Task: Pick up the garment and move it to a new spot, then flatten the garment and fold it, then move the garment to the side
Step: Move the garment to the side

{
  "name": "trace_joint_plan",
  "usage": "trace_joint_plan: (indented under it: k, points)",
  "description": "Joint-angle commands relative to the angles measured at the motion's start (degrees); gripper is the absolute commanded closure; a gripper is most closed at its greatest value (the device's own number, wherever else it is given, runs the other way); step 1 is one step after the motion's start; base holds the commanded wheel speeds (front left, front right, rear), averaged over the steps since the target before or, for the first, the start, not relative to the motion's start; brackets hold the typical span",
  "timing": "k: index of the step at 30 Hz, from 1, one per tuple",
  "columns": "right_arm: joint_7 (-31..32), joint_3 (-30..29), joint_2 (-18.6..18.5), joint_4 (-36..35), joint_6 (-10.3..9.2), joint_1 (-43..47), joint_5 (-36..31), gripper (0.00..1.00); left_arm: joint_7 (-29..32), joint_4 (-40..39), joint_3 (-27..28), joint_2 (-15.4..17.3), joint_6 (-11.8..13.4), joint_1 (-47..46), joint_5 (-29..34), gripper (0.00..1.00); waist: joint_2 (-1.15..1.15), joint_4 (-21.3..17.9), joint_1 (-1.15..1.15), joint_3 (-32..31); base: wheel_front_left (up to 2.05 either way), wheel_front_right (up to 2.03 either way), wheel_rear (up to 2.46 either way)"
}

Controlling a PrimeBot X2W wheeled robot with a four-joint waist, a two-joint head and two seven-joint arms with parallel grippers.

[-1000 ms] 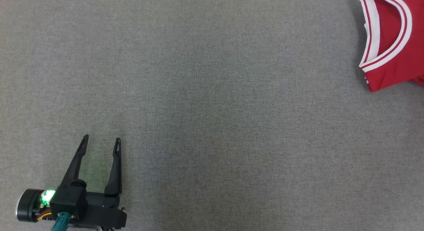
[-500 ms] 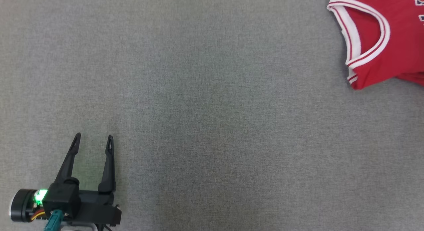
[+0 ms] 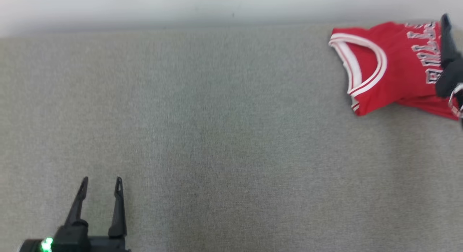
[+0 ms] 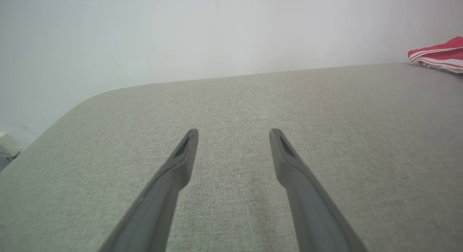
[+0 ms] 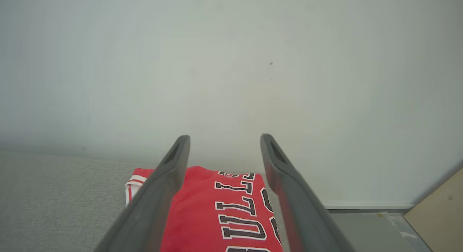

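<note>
1. The left tool (image 3: 101, 179) is low at the left of the head view. Its two dark fingers point away from the robot, spread wide with nothing between them. A green light glows at its base.
2. In the left wrist view, the left tool (image 4: 234, 132) hovers just above the grey surface (image 4: 231, 100), and its fingers run nearly level with the cloth.
3. The right tool (image 5: 224, 138) also stands wide and holds nothing. Its fingers point toward the pale wall (image 5: 231, 64), tilted a little downward over the jersey (image 5: 231, 216).
4. In the head view, one of the right tool's fingers (image 3: 447, 46) crosses the lettered right part of the jersey (image 3: 394, 75) at the picture's right edge. It does not touch the cloth.
5. The jersey is red with white trim and dark letters. It lies folded and flat at the far right of the surface (image 3: 217, 136), close to the edge along the wall and well apart from the left tool.
6. In the left wrist view, the jersey (image 4: 439, 56) shows as a low red strip at the far right.
</note>
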Motion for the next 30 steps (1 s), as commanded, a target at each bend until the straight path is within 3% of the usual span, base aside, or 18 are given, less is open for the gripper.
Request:
trace_joint_plan:
  k: [1,3,8,13,23,30]
  points:
    - [-0.2,-1.8,0.5,-3.0,-0.13,3.9,0.4,0.00,-0.2,-0.2,-0.3,-0.6,0.5,1.4,0.4,0.00,0.00,-0.7,0.01,-3.0,0.00,0.00,0.00]
    - [-0.2,-7.0,3.2,-10.9,-0.13,12.1,0.0,0.00,-0.2,-0.2,0.0,-0.7,0.9,2.4,0.2,0.00,0.00,-0.7,0.01,-4.9,0.00,0.00,0.00]
    - [-0.3,-15.1,8.5,-22.9,-0.13,25.6,-3.7,0.00,-0.2,0.2,0.7,-1.1,0.7,4.1,-0.1,0.00,0.00,0.0,0.01,-7.4,0.00,0.00,0.00]
    - [-0.3,-20.2,14.5,-33.6,-0.13,36.8,-7.0,0.00,-0.2,0.5,0.6,-1.4,0.5,5.0,0.1,0.00,0.00,1.0,0.01,-9.4,0.00,0.00,0.00]
    - [-0.3,-20.9,22.8,-48.1,-0.13,53.5,-8.6,0.00,-0.2,0.6,0.1,-2.1,1.0,6.6,-0.1,0.00,0.00,2.2,0.01,-12.8,0.00,0.00,0.00]
    - [-0.3,-19.6,26.0,-55.8,-0.13,61.8,-9.3,0.00,-0.2,0.2,-0.9,-2.4,1.4,7.8,-0.1,0.00,0.00,3.0,0.01,-14.4,0.00,0.00,0.00]
